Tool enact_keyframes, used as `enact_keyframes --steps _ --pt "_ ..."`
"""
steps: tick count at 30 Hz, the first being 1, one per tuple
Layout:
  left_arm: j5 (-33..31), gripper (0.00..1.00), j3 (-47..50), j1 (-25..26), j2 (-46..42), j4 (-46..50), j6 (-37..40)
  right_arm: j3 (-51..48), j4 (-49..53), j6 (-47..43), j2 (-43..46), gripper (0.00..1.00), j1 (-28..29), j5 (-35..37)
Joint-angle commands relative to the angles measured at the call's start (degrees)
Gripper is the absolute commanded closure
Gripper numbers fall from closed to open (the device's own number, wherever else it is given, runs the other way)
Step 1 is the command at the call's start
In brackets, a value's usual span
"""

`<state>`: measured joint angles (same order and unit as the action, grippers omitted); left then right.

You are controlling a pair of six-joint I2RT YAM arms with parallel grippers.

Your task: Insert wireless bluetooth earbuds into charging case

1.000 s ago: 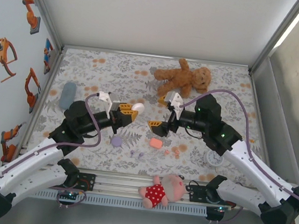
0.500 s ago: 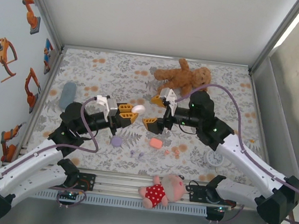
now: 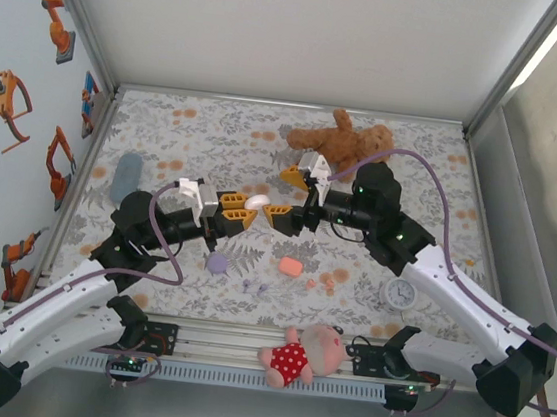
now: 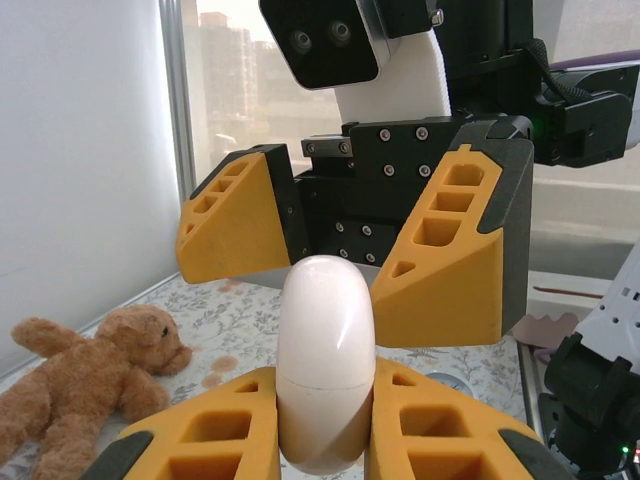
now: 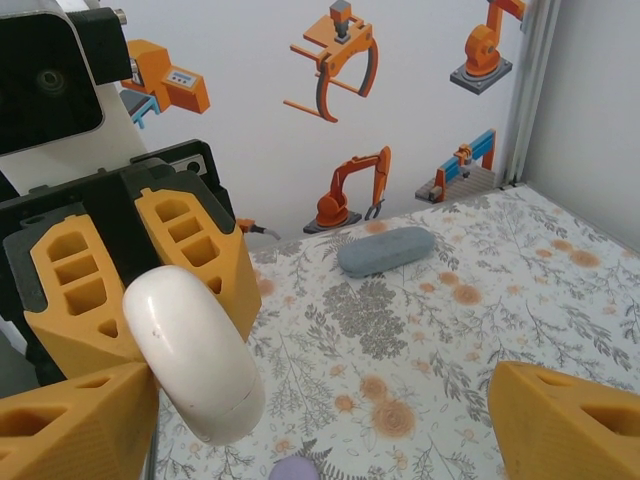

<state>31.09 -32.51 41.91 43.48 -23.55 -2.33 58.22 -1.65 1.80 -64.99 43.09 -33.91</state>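
- White glossy charging case (image 4: 325, 360), frame centre: hard, slippery. Left gripper (image 3: 246, 210) clamped on its lower half.
- Right gripper (image 4: 342, 235) jaws wide, empty; grab the lid end.
- Lilac earbuds (image 3: 261, 289): tiny, light.

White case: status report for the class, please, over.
Left pincer shut on white case. Right pincer open, facing it. Earbuds loose on table. No obstruction seen.

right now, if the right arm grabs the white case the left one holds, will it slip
Likely slippery: the white case looks glossy and rounded, so it could squirt from a pinch. Probably rigid: it keeps its shape between the left fingers. A seam circles it, so a pull may open it.
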Motion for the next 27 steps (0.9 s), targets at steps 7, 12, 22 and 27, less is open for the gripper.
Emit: enact_keyframes --steps 7,12,22,27 --pt "1.5 1.00 0.5 0.0 -1.5 -1.3 1.7 3.5 -2.4 1.2 -1.1 0.17 -0.2 2.9" --pt "1.4 1.00 0.5 -0.1 -1.6 -0.8 2.1 4.5 -2.4 1.3 -1.6 0.18 -0.2 2.7" --pt "1.0 1.00 0.7 -0.1 -2.1 0.3 2.4 5.5 -1.6 1.3 -1.2 0.18 -0.2 2.8" --pt "0.5 1.00 1.2 -0.1 -2.4 0.7 2.3 5.7 -1.0 1.4 -0.5 0.18 -0.2 3.0"
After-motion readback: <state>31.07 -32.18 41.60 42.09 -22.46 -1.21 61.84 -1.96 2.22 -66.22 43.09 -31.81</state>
